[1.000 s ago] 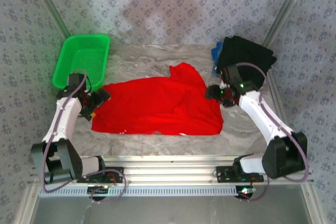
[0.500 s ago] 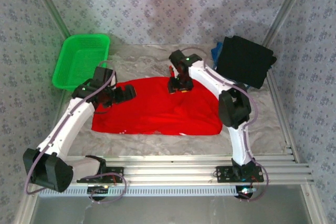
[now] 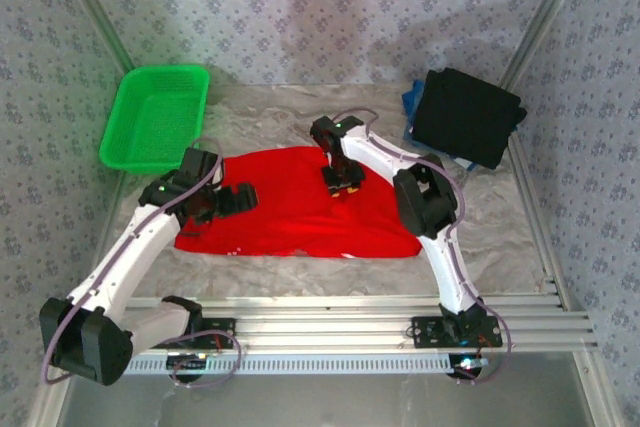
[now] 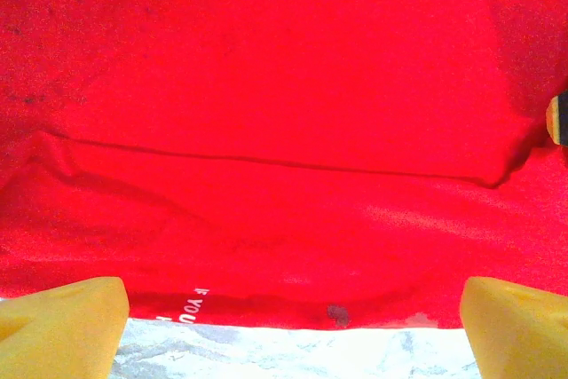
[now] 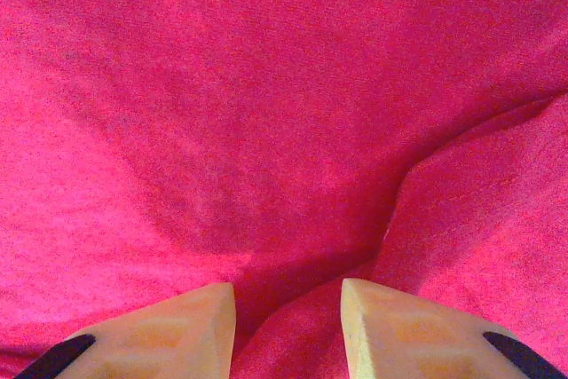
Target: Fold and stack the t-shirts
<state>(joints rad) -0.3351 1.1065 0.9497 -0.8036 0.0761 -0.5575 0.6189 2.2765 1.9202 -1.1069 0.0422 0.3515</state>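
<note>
The red t-shirt (image 3: 300, 212) lay spread across the middle of the tabletop (image 3: 480, 237), nearer its left edge than its right, flattened but not yet brought down to a folded packet. A folded black tee (image 3: 465, 117) sat at the far right corner on top of a blue one (image 3: 411, 102), so the stack was begun and the red shirt looked like the one being worked on.

The left tool (image 3: 240, 197) hovered well above the shirt's left border with its jaws spread wide and nothing between them; its wrist view showed the hem and a strip of white print just ahead of the fingers (image 4: 62, 326). The right tool (image 3: 342, 185) was down on the far middle of the shirt. Its fingers (image 5: 169, 326) stood partly apart with a raised ridge of red cloth between them, but whether they pinched it could not be told.

The step in hand seemed to be taking hold for a fold. Next, both tools would likely need a firm pinch on cloth, then a lift and carry-over together, keeping the layer smooth
</note>
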